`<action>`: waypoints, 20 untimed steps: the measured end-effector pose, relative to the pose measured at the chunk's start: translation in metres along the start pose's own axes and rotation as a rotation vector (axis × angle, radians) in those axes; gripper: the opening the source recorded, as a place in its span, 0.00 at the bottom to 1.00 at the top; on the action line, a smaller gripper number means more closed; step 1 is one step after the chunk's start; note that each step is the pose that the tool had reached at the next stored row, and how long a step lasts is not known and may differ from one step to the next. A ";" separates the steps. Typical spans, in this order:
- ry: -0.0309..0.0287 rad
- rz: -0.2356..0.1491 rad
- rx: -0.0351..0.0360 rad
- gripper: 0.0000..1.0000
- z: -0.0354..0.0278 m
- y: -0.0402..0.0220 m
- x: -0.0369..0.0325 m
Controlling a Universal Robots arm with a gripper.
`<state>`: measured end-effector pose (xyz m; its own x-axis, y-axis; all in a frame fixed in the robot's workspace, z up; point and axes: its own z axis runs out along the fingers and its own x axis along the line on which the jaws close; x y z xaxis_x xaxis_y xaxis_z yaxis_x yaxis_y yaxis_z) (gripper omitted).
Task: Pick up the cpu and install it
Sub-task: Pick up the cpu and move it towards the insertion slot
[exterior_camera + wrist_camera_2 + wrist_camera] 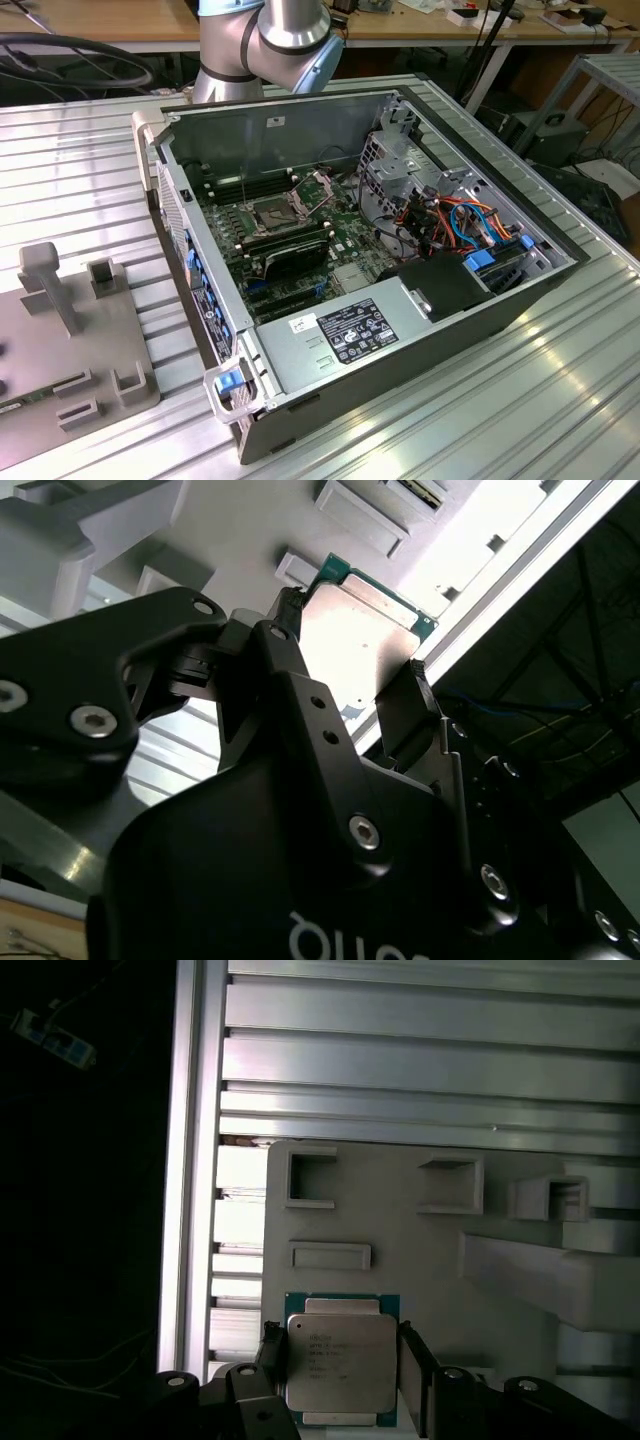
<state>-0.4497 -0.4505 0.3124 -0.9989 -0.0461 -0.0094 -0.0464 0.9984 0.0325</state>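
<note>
Ribbed aluminium table (pixel 560 400) carries an open computer case (pixel 280 135) (lying on its side) in the exterior view, with the processor socket (pixel 273 213) on its motherboard. In the second wrist view the black gripper (pixel 355 640) is clamped on the cpu (pixel 372 615) by two opposite edges. In the first wrist view the cpu hangs over a grey fixture plate (pixel 400 1210).

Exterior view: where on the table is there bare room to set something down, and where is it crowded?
Bare ribbed table borders the computer case on the exterior view's right and near side, and lies beyond the grey fixture tray at the upper left. The strip between tray and case is narrow. Inside the case, cables crowd it.
</note>
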 end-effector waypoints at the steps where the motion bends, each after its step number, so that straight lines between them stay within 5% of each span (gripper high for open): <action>1: -0.0002 0.000 -0.0001 0.55 -0.0010 0.0000 0.0000; 8: -0.0002 0.000 -0.0001 0.55 -0.0087 0.0003 -0.0001; 14: -0.0002 0.000 -0.0001 0.55 -0.0212 0.0007 -0.0002; 20: -0.0005 0.000 -0.0002 0.55 -0.0246 0.0008 -0.0003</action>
<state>-0.4497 -0.4505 0.3369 -0.9989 -0.0461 -0.0099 -0.0464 0.9984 0.0327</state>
